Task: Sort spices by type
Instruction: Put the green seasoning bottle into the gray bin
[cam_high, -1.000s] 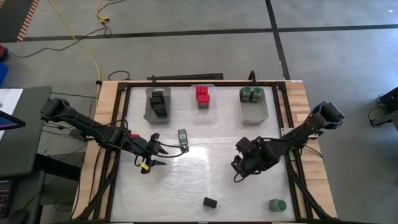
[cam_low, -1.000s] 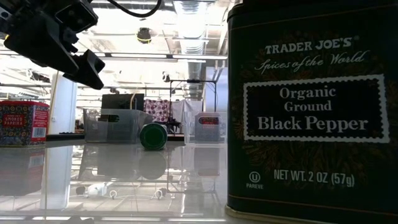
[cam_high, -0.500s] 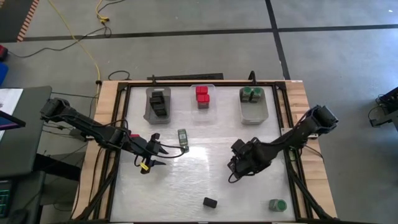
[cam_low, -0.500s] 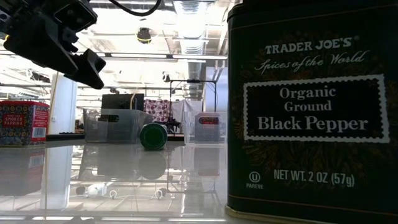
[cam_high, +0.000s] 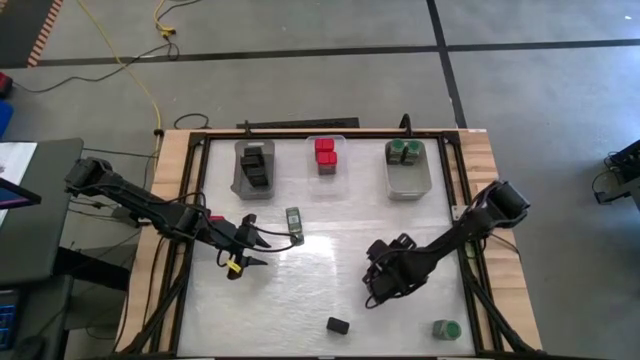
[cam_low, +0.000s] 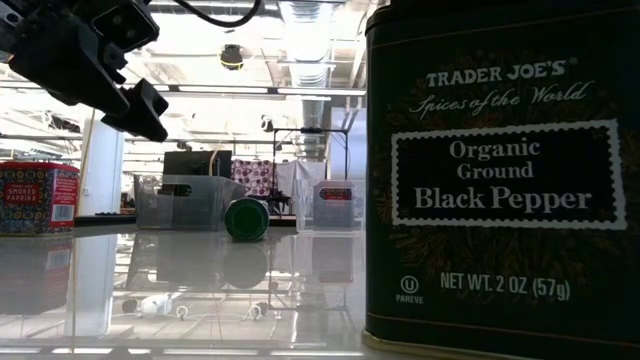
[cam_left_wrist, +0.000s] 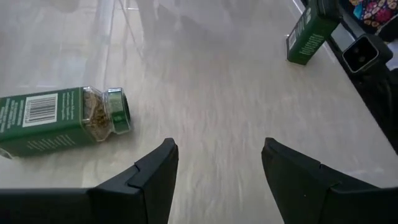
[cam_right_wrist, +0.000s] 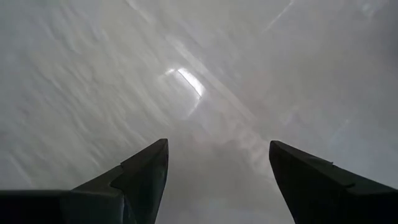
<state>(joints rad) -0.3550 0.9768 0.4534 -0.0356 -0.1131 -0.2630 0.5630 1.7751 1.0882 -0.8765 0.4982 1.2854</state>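
A green-labelled spice jar (cam_high: 293, 223) lies on its side on the table, just beyond my left gripper (cam_high: 255, 245). In the left wrist view the jar (cam_left_wrist: 62, 115) sits off to one side of the open fingers of my left gripper (cam_left_wrist: 217, 146), which hold nothing. A black pepper box (cam_high: 338, 325) stands at the near edge and looms large in the low view (cam_low: 500, 170). Another green jar (cam_high: 446, 329) stands at the near right. My right gripper (cam_high: 372, 293) hangs open, a little far and right of the black box, over bare table (cam_right_wrist: 217, 146).
Three translucent bins line the far edge, holding black boxes (cam_high: 255, 165), red boxes (cam_high: 325, 155) and green-lidded jars (cam_high: 405, 165). A red paprika box (cam_low: 38, 197) stands on the left by my left arm. The table's middle (cam_high: 330, 260) is bare.
My right gripper has sunk toward the table and moved toward the near edge and slightly left, closer to the black box, staying open. My left gripper has kept still.
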